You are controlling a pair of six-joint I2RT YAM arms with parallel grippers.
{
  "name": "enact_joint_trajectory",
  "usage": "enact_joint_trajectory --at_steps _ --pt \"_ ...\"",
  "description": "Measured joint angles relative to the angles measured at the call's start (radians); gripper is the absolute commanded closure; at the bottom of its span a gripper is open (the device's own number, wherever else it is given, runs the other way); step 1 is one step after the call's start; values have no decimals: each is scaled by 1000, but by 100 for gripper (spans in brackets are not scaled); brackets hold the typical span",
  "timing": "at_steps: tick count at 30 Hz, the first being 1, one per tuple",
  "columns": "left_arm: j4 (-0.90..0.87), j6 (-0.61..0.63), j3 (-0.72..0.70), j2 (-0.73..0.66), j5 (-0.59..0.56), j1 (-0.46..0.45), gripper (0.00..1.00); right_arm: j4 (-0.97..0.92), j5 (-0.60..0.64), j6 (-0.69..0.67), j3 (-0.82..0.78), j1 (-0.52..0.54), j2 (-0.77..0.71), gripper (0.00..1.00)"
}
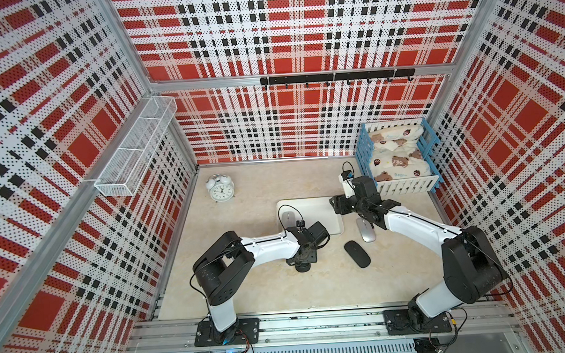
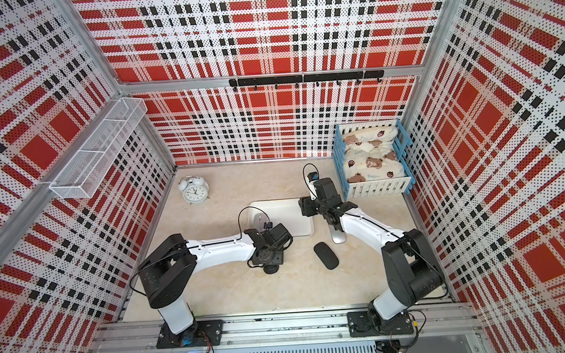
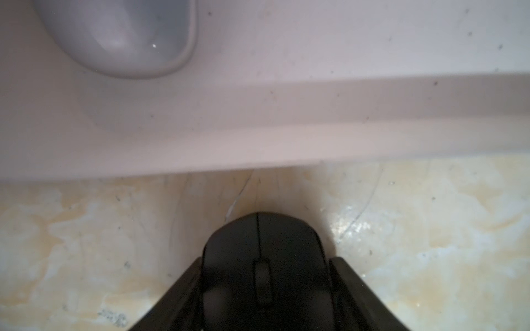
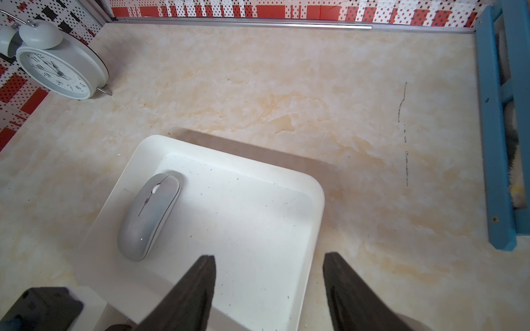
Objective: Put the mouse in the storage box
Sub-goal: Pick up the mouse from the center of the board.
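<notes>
A black mouse (image 3: 263, 238) with a scroll wheel lies on the marble table just outside the near rim of the storage box (image 3: 258, 143), a shallow white tray. My left gripper (image 3: 266, 258) is closing on this mouse, its fingers on either side of it. In both top views the left gripper (image 1: 304, 262) (image 2: 269, 262) hides most of it. A grey mouse (image 4: 149, 215) (image 1: 288, 218) lies inside the storage box (image 4: 258, 229) (image 1: 329, 214) at its left end. My right gripper (image 4: 269, 258) (image 1: 337, 207) hangs open and empty over the box's right edge.
A flat black mouse (image 1: 357, 253) and a silver mouse (image 1: 366, 231) lie on the table right of the box, the silver one partly under the right arm. A white alarm clock (image 1: 221, 187) stands back left. A blue-and-white crate (image 1: 398, 158) with bedding sits back right.
</notes>
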Motion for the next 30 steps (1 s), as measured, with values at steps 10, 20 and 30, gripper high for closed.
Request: enact_joint_trajectory --at_steps 10,20,30 --pt "-58 8 29 -3 -4 8 50 -1 1 0 4 0 0 34" --pt "-176 35 212 -109 -63 46 52 1 1 14 18 0 2 35" --pt "-181 161 338 -109 -114 192 52 8 48 18 24 0 2 35"
